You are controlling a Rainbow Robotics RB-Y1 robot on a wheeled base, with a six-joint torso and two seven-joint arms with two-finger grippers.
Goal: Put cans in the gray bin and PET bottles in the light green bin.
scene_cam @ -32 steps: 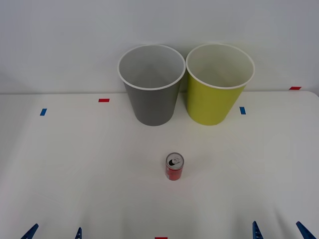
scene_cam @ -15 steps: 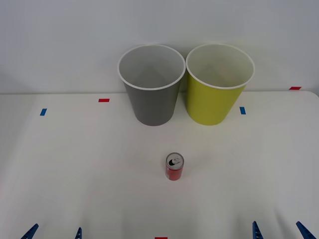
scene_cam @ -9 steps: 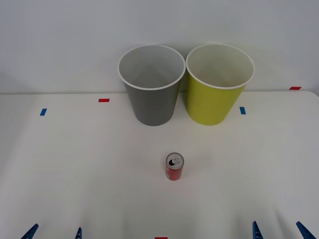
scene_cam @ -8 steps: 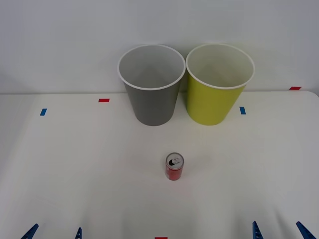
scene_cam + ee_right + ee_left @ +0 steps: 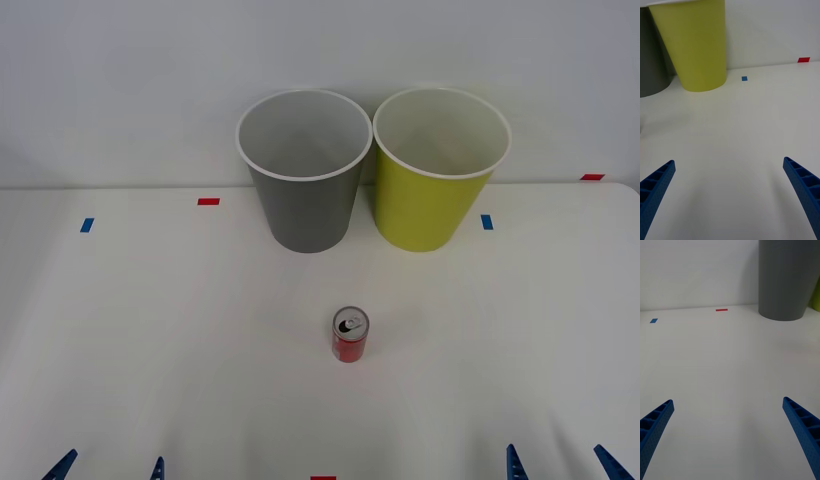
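Front view: red can (image 5: pixel 350 335) with silver top and pull tab stood upright on the white worktop (image 5: pixel 150 330), well short of the gray bin (image 5: pixel 304 170) and the light green bin (image 5: pixel 438 168), which stood side by side. Wrist views gave bin walls close up. Left gripper (image 5: pixel 108 468) and right gripper (image 5: pixel 560 464) hung at the near edge, fingers spread apart. Nothing had shifted since the earlier frame.

Can (image 5: pixel 350 335): red body, silver top. Gray bin (image 5: pixel 303 170): gray wall, white rim, pale inside. Light green bin (image 5: pixel 438 168): yellow-green, white rim. Worktop (image 5: pixel 180 330): white, small red and blue tape marks. Pincer fingers (image 5: pixel 657 187): blue, ribbed.
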